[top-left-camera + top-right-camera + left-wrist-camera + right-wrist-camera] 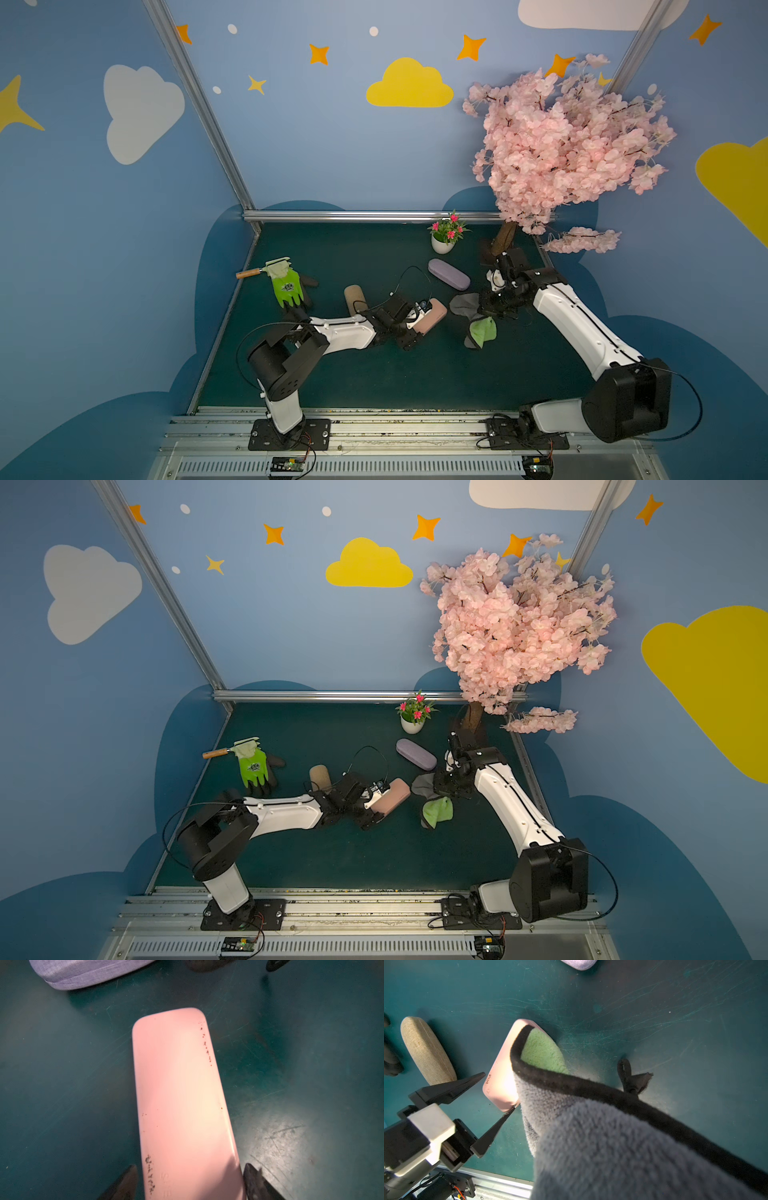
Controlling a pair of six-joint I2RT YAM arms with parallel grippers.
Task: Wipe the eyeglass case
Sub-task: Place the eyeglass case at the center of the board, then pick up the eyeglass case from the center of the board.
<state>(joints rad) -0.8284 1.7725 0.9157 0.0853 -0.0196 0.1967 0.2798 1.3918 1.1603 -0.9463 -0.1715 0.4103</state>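
Note:
A pink eyeglass case [433, 319] [394, 796] lies on the green mat, with dark specks along its edges [182, 1095]. My left gripper [417, 326] [376, 807] [190, 1180] [498, 1092] straddles the case's near end. Its fingers [127, 1182] stand open, with a thin gap on each side of the case. My right gripper [485, 309] [443, 789] hovers just right of the case, shut on a grey and green cloth [482, 331] [436, 812] [612, 1136]. The cloth hangs down and hides the right fingers. Whether it touches the case I cannot tell.
A purple case [449, 274] lies behind the pink one and a beige case [354, 296] lies to its left. A green glove [286, 286] and a wooden-handled tool [248, 274] sit far left. A flower pot [442, 244] and pink tree [561, 145] stand at the back right.

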